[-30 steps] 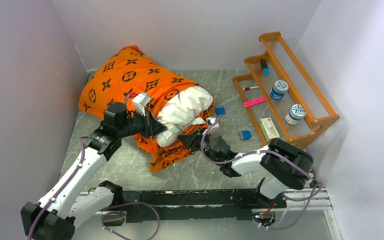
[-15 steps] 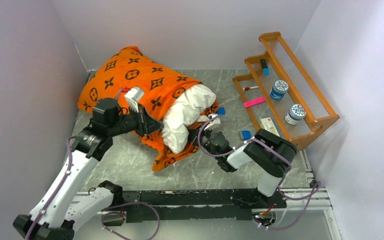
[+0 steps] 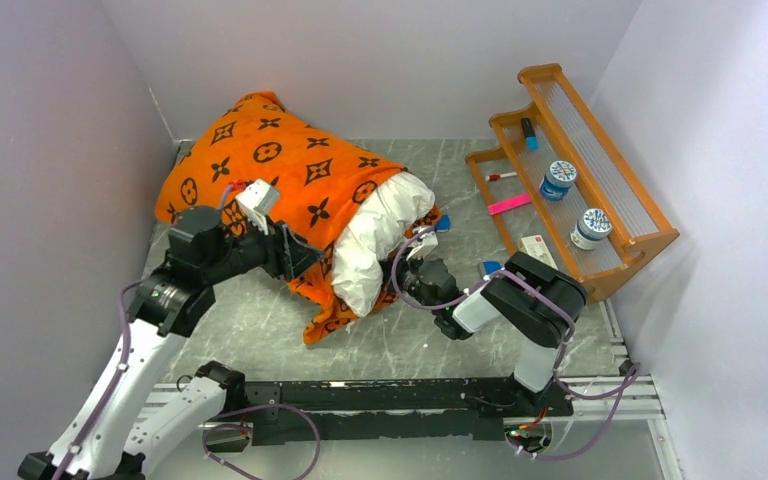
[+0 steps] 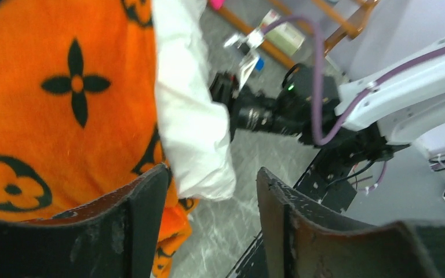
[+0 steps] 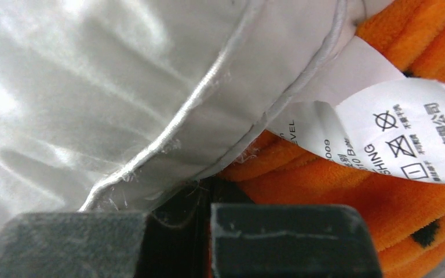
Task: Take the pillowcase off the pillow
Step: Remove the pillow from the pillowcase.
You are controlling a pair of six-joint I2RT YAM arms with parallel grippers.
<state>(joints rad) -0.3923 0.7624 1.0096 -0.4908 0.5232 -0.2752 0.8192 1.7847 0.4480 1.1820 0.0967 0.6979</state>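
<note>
Top external view: the pillowcase [image 3: 260,170] lies at the far left of the worktop [image 3: 250,325] and covers most of the pillow [image 3: 375,235], whose white end bulges out of the right-hand opening. The left end effector [image 3: 298,255] sits at the near edge of the orange fabric, fingers apart and gripping nothing. The right end effector [image 3: 415,277] is at the pillow's near right corner, fingers pressed together just under the seamed edge, beside a white care label [image 5: 405,139]
</note>
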